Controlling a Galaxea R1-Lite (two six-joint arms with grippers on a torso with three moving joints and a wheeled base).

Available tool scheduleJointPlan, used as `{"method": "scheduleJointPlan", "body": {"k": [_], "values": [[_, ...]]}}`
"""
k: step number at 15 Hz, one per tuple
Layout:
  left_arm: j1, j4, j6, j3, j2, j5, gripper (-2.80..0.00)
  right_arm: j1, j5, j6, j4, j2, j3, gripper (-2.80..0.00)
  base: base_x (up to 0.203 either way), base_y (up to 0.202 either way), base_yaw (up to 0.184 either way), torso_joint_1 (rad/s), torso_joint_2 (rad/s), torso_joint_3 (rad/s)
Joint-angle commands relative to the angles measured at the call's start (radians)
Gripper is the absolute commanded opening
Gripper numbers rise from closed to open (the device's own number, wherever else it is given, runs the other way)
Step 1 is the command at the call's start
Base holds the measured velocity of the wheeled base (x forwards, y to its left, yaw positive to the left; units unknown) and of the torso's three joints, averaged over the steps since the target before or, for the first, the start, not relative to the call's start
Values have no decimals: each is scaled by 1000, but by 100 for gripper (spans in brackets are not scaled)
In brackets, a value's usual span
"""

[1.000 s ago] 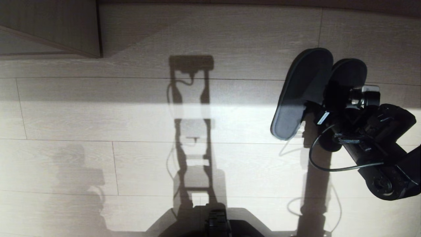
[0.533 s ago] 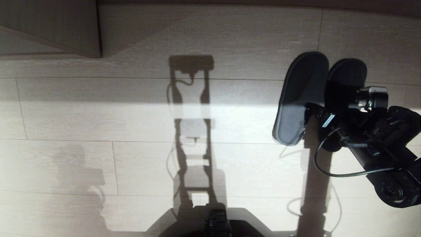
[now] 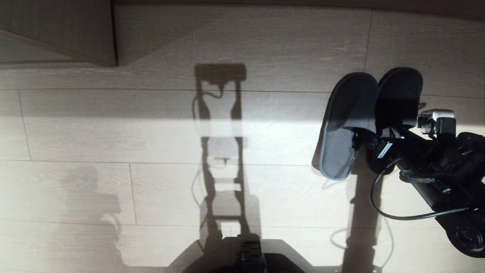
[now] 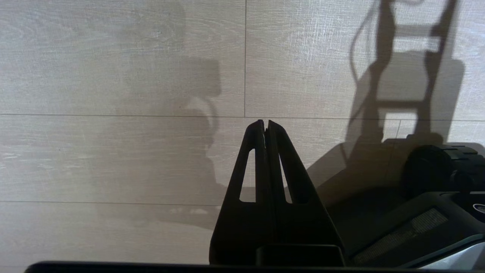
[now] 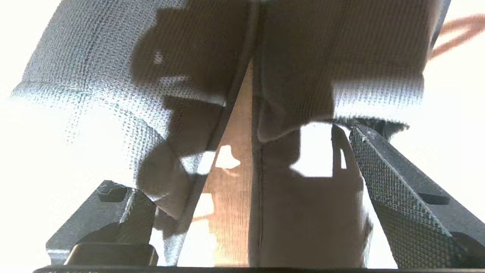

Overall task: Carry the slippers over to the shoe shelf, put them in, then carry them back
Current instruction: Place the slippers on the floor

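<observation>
Pale wood-grain floor (image 3: 151, 125) lies striped with sunlight and the robot's shadow. The slippers (image 3: 348, 121) rest side by side on it, under the spread-wide, empty right gripper (image 3: 373, 131). The left gripper (image 4: 265, 125) hangs pressed closed

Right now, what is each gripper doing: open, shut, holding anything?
Left gripper: shut, empty, above bare floor.
Right gripper: open, its fingers spread either side of the slippers' adjoining edges, not clamping them.

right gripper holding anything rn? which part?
Nothing held. Right gripper is open, fingers either side of the slippers' adjoining edges; slippers lie on the floor.
</observation>
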Motion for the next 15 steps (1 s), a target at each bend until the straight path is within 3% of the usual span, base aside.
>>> {"method": "scheduleJointPlan", "body": {"k": [1,5,9,15], "values": [[0,-1,-1,0,-2,0,-280,0,5,1,-5,-23,26,0,0,0,0,0,0,0],[0,-1,-1,0,-2,0,-280,0,13,16,-6,-16,44,0,0,0,0,0,0,0],[0,-1,-1,0,-2,0,-280,0,73,68,-5,2,56,0,0,0,0,0,0,0],[0,-1,1,0,-2,0,-280,0,124,63,-11,-30,109,0,0,0,0,0,0,0]]}}
